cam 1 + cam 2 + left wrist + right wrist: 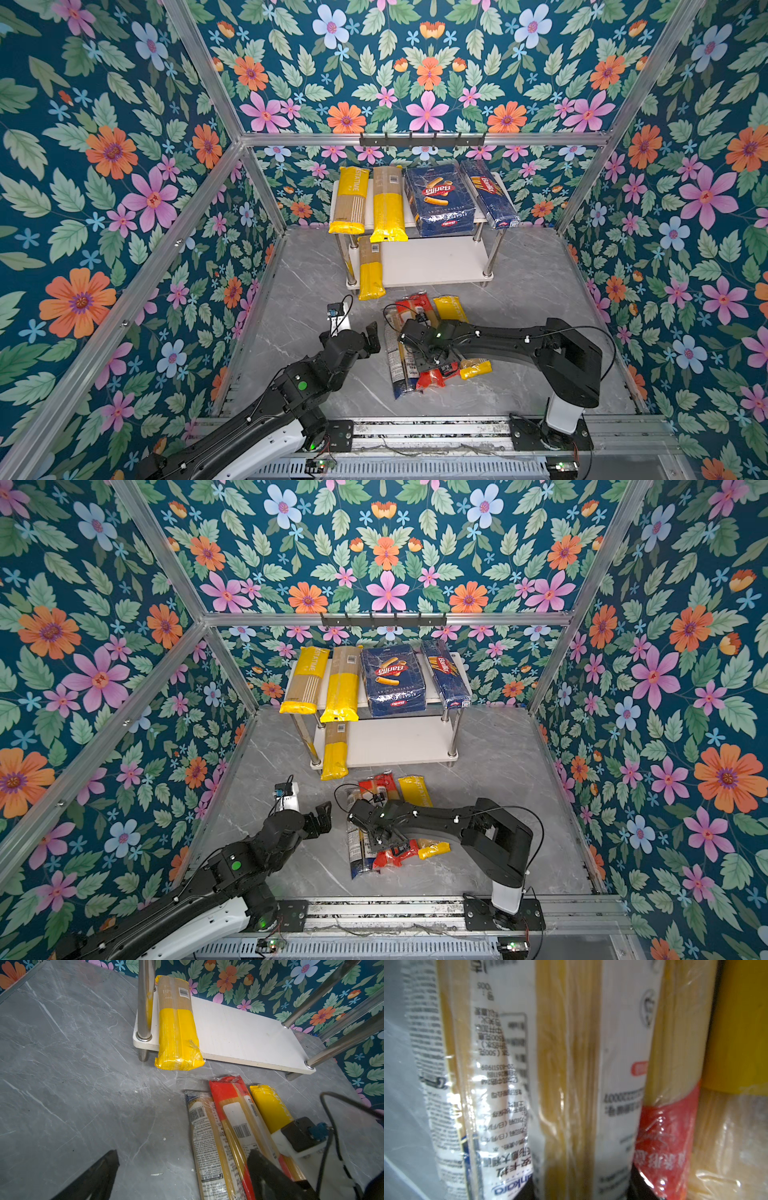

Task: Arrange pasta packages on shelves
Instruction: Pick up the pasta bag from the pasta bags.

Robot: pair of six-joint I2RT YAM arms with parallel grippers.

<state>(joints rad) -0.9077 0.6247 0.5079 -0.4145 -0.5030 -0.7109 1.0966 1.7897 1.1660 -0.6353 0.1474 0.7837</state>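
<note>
The red spaghetti bag [583,1084] lies directly under the right hand [583,1190], between its closing fingers.

The grey marble tabletop [519,332] carries the white two-tier rack [432,266] beyond both grippers. Directly under the right gripper [432,365], a clear-blue spaghetti bag [397,365], a red one [432,376] and a yellow one [451,309] lie side by side on it.
</note>
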